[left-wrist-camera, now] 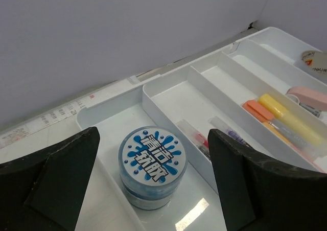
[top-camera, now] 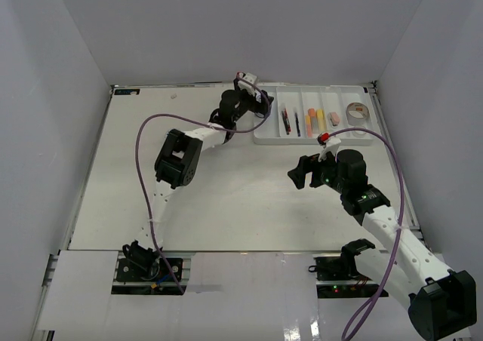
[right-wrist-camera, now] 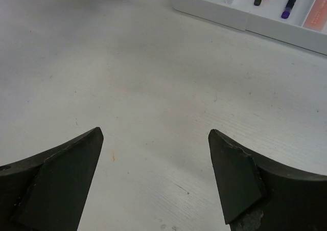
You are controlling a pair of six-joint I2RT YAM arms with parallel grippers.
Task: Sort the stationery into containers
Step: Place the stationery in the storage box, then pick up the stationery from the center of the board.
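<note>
In the top view, the white tray (top-camera: pixel 262 139) lies at the far right of the worktop (top-camera: pixel 211 205). Its compartments hold three thin pens (top-camera: pixel 286 121), an orange marker (top-camera: pixel 309 120), a yellow marker (top-camera: pixel 318 117), a pink eraser (top-camera: pixel 333 118) and a tape roll (top-camera: pixel 357 114). The left gripper (top-camera: pixel 260 105) hangs over the left end of the tray and hides what is under it. The right gripper (top-camera: pixel 298 176) is above bare worktop, near the front edge of the tray but apart from it. I see no loose stationery on the worktop from here.

In the left wrist view, a round jar (left-wrist-camera: pixel 153 165) with a blue-patterned lid stands upright in the outermost compartment, the one beside the pens. The left gripper is spread wide. Its fingers are on both sides of the jar and touch it on neither side, so it holds nothing.

In the right wrist view, the right gripper is also spread wide, with only worktop between its fingers, and it holds nothing. A corner of the tray shows at the top right.

In my judgement, the step in hand is setting the jar into the tray, with the jar already free of the grip, and the sorting looks nearly finished. The next move calls for a straight lift of the left gripper, with the fingers kept wide so that they do not catch the lid or the compartment wall.
</note>
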